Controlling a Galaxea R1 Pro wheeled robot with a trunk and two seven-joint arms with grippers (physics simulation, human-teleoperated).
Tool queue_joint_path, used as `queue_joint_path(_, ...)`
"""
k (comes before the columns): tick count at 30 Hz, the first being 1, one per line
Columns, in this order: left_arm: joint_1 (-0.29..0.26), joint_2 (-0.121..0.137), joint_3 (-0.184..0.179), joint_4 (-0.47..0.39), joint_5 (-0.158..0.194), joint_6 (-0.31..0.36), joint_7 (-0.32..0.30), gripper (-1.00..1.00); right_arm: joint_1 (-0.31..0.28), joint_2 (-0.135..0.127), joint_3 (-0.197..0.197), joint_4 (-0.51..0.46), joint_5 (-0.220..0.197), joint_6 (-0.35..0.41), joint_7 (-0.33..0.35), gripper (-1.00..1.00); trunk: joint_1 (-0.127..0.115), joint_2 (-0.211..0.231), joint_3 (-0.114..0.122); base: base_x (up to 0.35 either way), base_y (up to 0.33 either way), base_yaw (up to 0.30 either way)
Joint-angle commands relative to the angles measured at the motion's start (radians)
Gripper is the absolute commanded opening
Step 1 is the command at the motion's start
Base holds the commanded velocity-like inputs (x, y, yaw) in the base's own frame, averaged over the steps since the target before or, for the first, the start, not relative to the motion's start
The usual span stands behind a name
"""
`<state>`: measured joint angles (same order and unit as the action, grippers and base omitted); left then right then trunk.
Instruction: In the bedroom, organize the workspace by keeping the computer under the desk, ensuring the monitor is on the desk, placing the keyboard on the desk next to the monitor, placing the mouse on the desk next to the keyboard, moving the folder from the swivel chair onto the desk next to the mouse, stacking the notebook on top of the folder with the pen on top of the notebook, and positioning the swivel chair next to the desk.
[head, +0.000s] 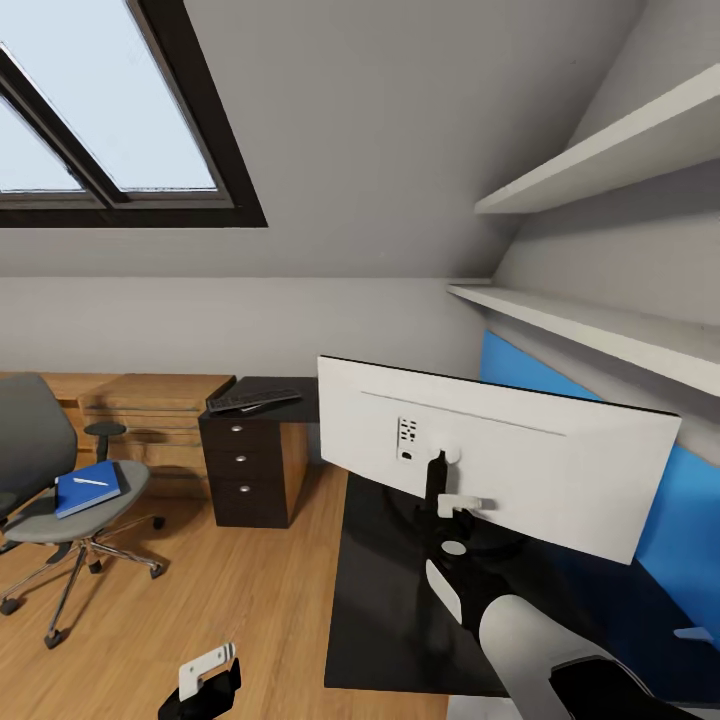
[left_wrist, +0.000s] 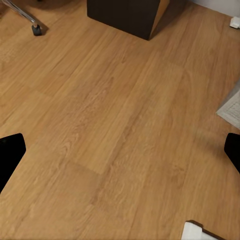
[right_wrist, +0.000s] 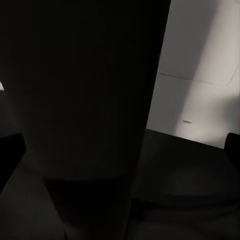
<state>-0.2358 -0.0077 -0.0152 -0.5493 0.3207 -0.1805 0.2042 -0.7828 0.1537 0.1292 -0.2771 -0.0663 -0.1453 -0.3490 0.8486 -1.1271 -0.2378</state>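
The monitor (head: 500, 450) stands on the black desk (head: 385, 620), its white back toward me. My right gripper (head: 458, 505) reaches in at the monitor's thin black neck. In the right wrist view the neck (right_wrist: 85, 100) is large between the spread fingertips of the right gripper (right_wrist: 120, 150), which is open. The keyboard (head: 253, 400) lies on the desk's far section. The swivel chair (head: 60, 480) stands at the left, with the blue folder (head: 88, 492) on its seat and the white pen (head: 90, 482) on top. My left gripper (head: 205, 682) hangs open over the floor (left_wrist: 120, 155). Notebook and mouse are out of view; the computer is partly in view.
The desk's drawer unit with round knobs (head: 245, 470) stands under the far section. A light wooden chest (head: 150, 410) sits along the back wall behind the chair. Two white shelves (head: 600, 330) project from the right wall above a blue panel (head: 690, 520). Wooden floor (head: 230, 590) lies between chair and desk.
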Motion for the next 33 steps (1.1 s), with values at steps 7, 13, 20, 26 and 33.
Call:
queue_joint_path(7, 0.0, 0.0, -0.002, 0.0, 0.006, -0.004, 0.003, 1.0, -0.001, 0.0, 0.007, 0.001, -0.007, -0.004, -0.005, 1.0, 0.0, -0.001, -0.001, -0.001, 0.001, 0.0)
queue_joint_path(13, 0.0, 0.0, -0.002, 0.0, 0.006, -0.004, 0.003, 1.0, -0.001, 0.0, 0.007, 0.001, -0.007, -0.004, -0.005, 1.0, 0.0, -0.001, -0.001, -0.089, 0.081, 0.0)
queue_joint_path(20, -0.001, 0.0, -0.002, 0.0, 0.006, -0.004, 0.003, 1.0, -0.001, 0.0, 0.008, 0.002, -0.006, -0.004, -0.005, 1.0, 0.0, -0.001, -0.001, -0.048, 0.042, 0.0)
queue_joint_path(26, -0.001, 0.0, -0.002, 0.0, 0.006, -0.004, 0.003, 1.0, -0.001, 0.0, 0.008, 0.003, -0.006, -0.004, -0.005, 1.0, 0.0, -0.001, -0.001, -0.006, 0.005, 0.0)
queue_joint_path(33, -0.001, 0.0, -0.002, 0.0, 0.006, -0.004, 0.003, 1.0, -0.001, 0.0, 0.008, 0.003, -0.006, -0.004, -0.005, 1.0, 0.0, -0.001, -0.001, -0.088, 0.044, 0.0)
